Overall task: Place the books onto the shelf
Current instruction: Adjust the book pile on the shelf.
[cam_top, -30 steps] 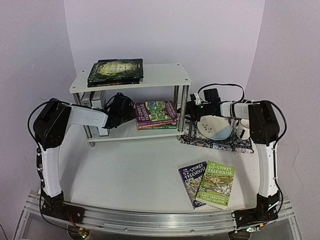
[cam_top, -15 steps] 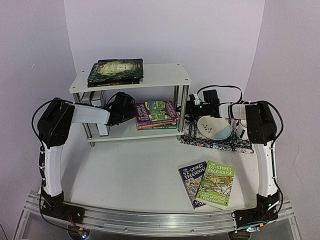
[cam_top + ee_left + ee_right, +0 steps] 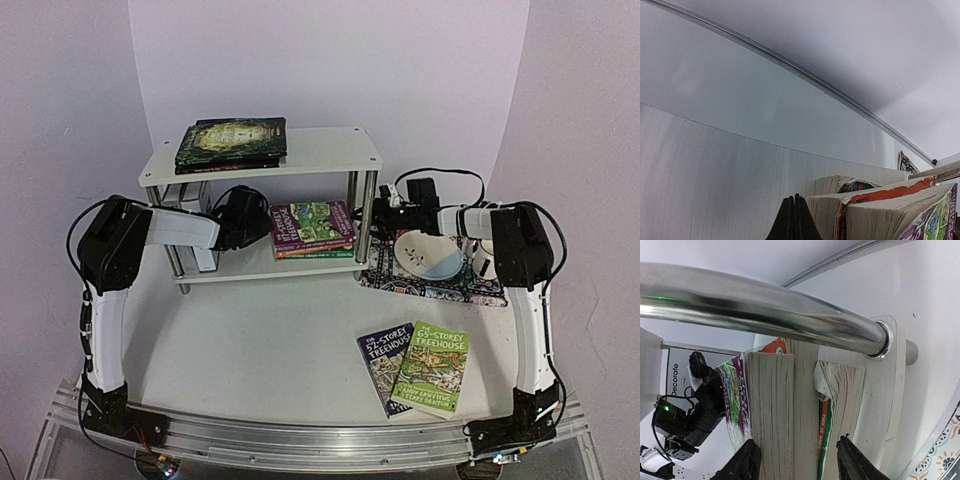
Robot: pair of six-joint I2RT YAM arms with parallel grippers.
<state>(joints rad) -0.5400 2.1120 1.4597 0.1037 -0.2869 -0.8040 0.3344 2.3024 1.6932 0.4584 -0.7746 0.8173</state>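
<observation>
The white shelf carries dark-covered books on its top board. On the lower board lie a stack of colourful books and white hardbacks standing at the left. My left gripper is shut, its tips against the lower board beside the stack's page edges. At the stack's right end, just past a chrome post, my right gripper is open, and its fingers straddle the stack. Two Treehouse books, one blue and one green, lie on the table.
A patterned mat right of the shelf holds a white bowl and a mug, right under my right forearm. The chrome post crosses close above my right fingers. The left gripper's body shows beyond the stack.
My right gripper's jaws have spread a little wider and the arm has edged towards the shelf. The left arm has shifted slightly; its gripper stays shut by the stack.
</observation>
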